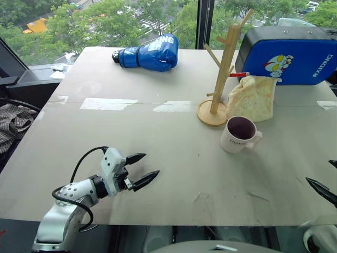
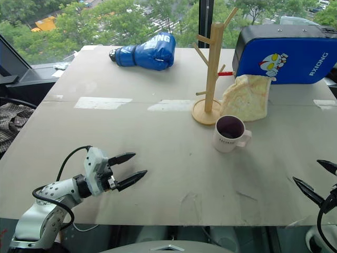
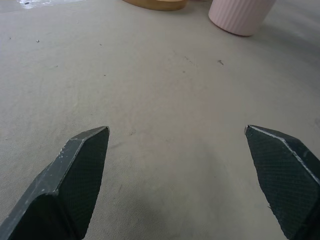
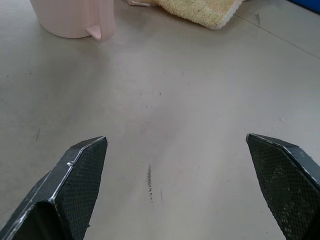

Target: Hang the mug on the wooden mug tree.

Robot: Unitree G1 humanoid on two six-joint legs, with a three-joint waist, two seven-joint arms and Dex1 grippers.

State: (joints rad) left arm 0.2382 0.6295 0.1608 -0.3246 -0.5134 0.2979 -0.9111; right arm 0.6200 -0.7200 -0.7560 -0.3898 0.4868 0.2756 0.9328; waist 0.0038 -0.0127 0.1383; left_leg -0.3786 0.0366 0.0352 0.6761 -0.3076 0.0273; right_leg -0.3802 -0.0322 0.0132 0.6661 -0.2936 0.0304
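Mug (image 1: pixel 239 135) well beyond both empty claws

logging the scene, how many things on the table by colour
blue: 2, boxing glove and pad
pink: 1, mug
wood: 1, mug tree
yellow: 1, cloth
total: 5

The mug's (image 1: pixel 239 135) side lettering reads HOME.
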